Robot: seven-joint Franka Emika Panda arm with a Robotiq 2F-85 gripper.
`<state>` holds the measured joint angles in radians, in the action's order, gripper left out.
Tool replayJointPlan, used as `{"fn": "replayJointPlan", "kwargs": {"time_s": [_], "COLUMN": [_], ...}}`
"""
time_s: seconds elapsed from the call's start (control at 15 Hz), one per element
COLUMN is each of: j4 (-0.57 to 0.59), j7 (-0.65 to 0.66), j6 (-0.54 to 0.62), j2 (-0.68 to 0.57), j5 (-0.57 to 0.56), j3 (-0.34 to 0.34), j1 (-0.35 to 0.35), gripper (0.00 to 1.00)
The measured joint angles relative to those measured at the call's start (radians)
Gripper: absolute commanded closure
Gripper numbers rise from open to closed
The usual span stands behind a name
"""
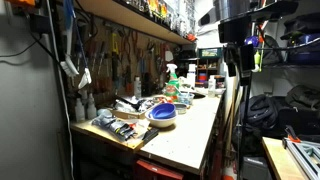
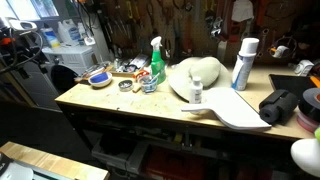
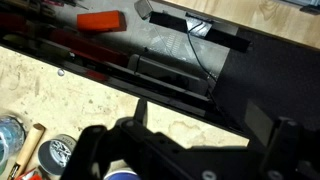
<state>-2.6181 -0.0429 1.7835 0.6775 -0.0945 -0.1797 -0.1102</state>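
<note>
Currently: gripper (image 3: pixel 205 125) wide open above wooden surface (image 3: pixel 60 90).
Blue bowl (image 3: pixel 125 175) close beneath it; orange tool (image 3: pixel 100 21) well ahead, past black rail (image 3: pixel 170 75).

No writing I can read.
Labels on the green plastic spray bottle (image 2: pixel 157 66) and the tall white-and-blue aerosol can (image 2: pixel 243 64) are too small and blurred for me.

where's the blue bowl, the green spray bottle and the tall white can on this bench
blue bowl (image 1: pixel 163 114): exterior view, on the middle of the bowl
green spray bottle (image 2: pixel 157 68): exterior view, on the green body below the trigger
tall white can (image 2: pixel 243 66): exterior view, halfway up its body
</note>
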Motion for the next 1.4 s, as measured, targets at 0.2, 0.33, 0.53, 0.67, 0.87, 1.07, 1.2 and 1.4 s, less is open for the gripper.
{"fn": "replayJointPlan", "kwargs": {"time_s": [0.2, 0.33, 0.53, 0.67, 0.87, 1.07, 1.2, 1.4], "j4": [0.000, 0.000, 0.001, 0.002, 0.018, 0.064, 0.097, 0.099], "j7": [0.000, 0.000, 0.022, 0.090, 0.155, 0.240, 0.294, 0.293], "j6": [0.000, 0.000, 0.005, 0.041, 0.117, 0.215, 0.241, 0.241], "j2": [0.000, 0.000, 0.000, -0.001, -0.018, -0.069, -0.106, -0.110], "j5": [0.000, 0.000, 0.000, 0.000, -0.010, -0.021, -0.035, -0.035], "j3": [0.000, 0.000, 0.005, 0.028, 0.077, 0.097, 0.090, 0.090], "j1": [0.000, 0.000, 0.001, 0.022, 0.091, 0.163, 0.184, 0.182], "gripper": [0.00, 0.00, 0.00, 0.00, 0.00, 0.00, 0.00, 0.00]}}
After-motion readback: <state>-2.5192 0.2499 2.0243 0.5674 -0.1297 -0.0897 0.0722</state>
